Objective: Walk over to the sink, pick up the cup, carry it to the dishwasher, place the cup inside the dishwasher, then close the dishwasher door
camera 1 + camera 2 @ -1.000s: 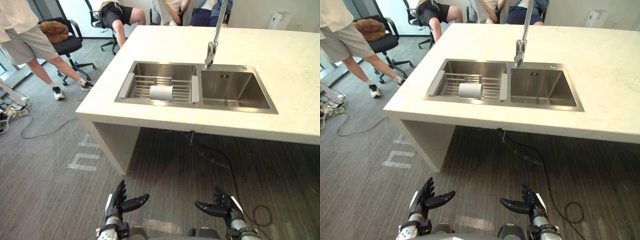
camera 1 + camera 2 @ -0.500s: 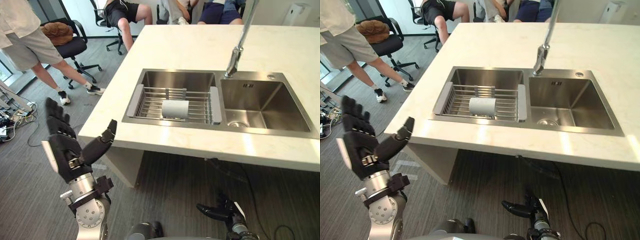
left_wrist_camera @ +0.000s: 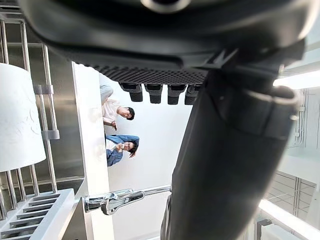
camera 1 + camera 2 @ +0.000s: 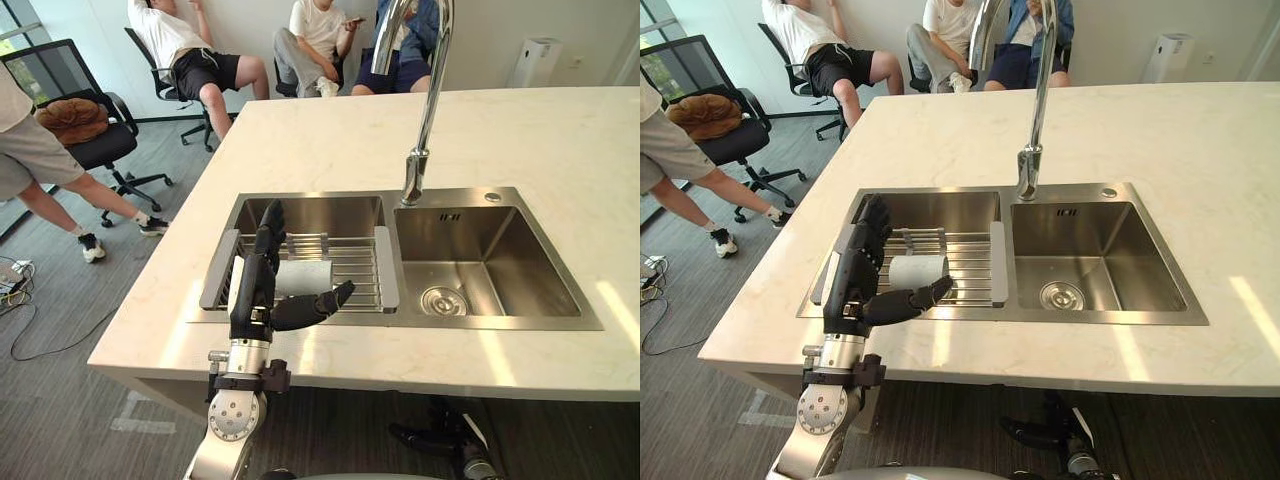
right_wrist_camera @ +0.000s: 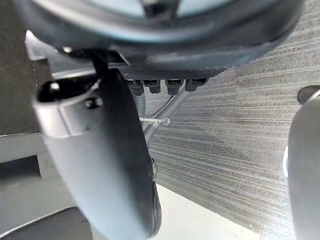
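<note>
the left hand (image 4: 256, 280) hangs over the left basin of the sink (image 4: 500, 325), open, with its fingers straight and pointing away from the robot and its thumb stuck out to the side. the cup (image 4: 303, 277) is white and lies on its side on the wire rack (image 4: 358, 262) that spans that basin, just beside the hand on its thumb side, with the thumb reaching along the cup's near side. its long axis runs crosswise to the fingers and roughly in line with the thumb, so as i read it a grip would have to close over the cup's round flank from above rather than onto its rim or base. whether anything touches yet i cannot tell; the left wrist view shows the cup (image 3: 20, 120) off to one side of the palm, with no finger on it. the right hand (image 4: 440, 438) is open too, held low at the robot's side and below the counter (image 4: 560, 130), well apart from the cup, so the left hand is plainly the nearer one. the faucet (image 4: 420, 150) rises beyond the thumb side, clear of the reach.
</note>
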`<state>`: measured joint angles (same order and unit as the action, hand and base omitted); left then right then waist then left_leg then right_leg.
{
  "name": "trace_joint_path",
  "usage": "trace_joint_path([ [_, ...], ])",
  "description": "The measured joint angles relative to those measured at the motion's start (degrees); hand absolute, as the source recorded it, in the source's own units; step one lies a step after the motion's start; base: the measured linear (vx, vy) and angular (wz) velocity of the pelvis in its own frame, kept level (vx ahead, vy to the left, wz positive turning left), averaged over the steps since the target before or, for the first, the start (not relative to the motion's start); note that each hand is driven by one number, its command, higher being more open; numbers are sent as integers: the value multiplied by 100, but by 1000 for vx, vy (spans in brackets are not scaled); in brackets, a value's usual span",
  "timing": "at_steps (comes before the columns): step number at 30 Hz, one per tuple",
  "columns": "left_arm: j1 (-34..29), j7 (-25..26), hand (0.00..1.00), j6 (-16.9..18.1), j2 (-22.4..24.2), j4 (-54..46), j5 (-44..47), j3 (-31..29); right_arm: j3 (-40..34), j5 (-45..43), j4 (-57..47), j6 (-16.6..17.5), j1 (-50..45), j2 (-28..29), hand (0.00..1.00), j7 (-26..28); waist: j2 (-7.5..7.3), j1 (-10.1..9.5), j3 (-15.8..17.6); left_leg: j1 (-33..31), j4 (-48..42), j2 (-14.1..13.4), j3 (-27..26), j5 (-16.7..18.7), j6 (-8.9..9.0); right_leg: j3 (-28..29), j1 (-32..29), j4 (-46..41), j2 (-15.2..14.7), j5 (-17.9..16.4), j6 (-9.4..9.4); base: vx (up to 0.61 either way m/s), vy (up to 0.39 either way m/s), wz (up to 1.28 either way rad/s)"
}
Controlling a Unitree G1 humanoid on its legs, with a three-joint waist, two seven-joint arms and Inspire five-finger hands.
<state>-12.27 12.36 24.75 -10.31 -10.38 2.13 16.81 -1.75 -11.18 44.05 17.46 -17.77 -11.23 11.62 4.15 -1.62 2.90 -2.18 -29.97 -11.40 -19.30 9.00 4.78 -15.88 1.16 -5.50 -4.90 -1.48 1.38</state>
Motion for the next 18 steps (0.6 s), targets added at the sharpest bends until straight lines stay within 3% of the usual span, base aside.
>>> trace_joint_path([
  [1,-8,-32,100,-1,-46,3,11,6,0,-6,-26,1,26,36,100,2,-33,4,1,308,845,293,205,76,3,26,-12,50,-79,61,21,-20,51,-4],
  [2,-22,-157,100,4,-24,-4,23,27,-18,-3,-67,-1,20,0,100,8,45,17,-97,607,2093,560,599,-270,63,27,-148,47,-87,96,50,-45,91,11],
  [3,23,-268,100,26,-28,-47,-12,124,-56,-3,-84,-24,62,-34,100,-25,167,109,-183,712,2895,592,767,-434,-34,-26,-391,48,-5,128,110,-48,74,16],
  [4,88,-280,100,43,-84,-31,-26,212,-103,-1,-30,-67,155,-9,100,-52,165,121,-162,665,2994,578,784,-470,-134,-31,-448,104,15,196,127,-88,96,7],
  [7,112,-320,100,0,-431,27,-306,470,-110,3,44,-166,251,365,100,-52,-44,117,-52,635,2866,631,717,-454,-178,60,-194,670,44,623,121,-103,38,-15],
  [13,128,-274,100,-22,-464,34,-442,440,-124,7,44,-166,56,369,100,-70,-21,146,-71,684,2866,682,658,-449,-210,117,-15,1022,68,835,139,-51,7,-6],
  [18,247,-253,100,-285,-568,55,-679,441,-126,11,44,-166,45,331,100,-59,-23,168,-71,768,2912,649,659,-503,-182,113,19,1038,101,859,101,0,0,0],
])
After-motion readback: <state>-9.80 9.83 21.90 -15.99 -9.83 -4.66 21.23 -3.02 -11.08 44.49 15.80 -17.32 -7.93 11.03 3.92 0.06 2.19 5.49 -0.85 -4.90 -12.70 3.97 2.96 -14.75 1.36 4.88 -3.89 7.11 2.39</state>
